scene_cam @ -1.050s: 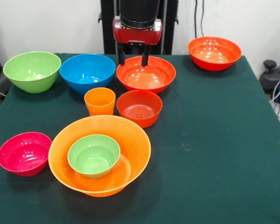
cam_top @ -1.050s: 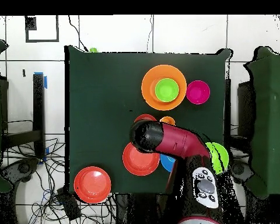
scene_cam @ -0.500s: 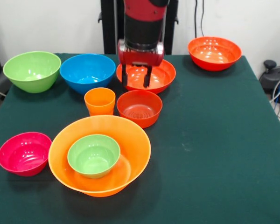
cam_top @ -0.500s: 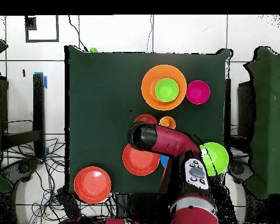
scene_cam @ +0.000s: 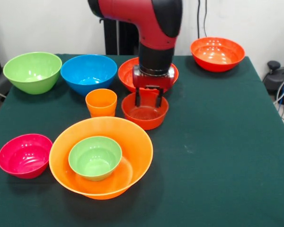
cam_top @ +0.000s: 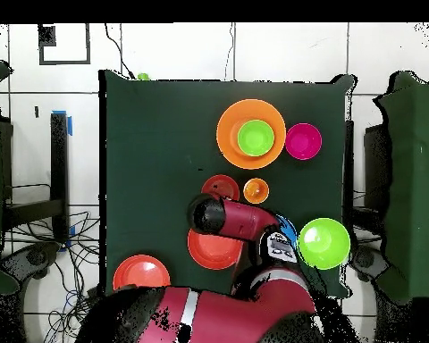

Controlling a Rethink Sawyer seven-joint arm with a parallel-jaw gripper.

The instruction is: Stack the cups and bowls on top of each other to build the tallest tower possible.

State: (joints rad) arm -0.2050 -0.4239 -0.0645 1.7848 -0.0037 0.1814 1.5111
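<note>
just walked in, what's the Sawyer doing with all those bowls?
Building a tower. So far only the small green bowl sits inside the largest orange bowl. The end effector is open, both fingers inside the small red-orange bowl, pushing it sideways. The orange cup stands beside it, untouched.

You have a dark green cloth-covered surface [scene_cam: 227, 142] set before a plain white wall [scene_cam: 47, 23]. From overhead, the floor [cam_top: 164, 49] around it is pale tile with dark grout lines. A tangle of cables [cam_top: 66, 268] lies on the floor beside one edge of the surface. Dark furniture pieces [cam_top: 415, 179] stand off two opposite edges. Light is even, with soft shadows.
</note>
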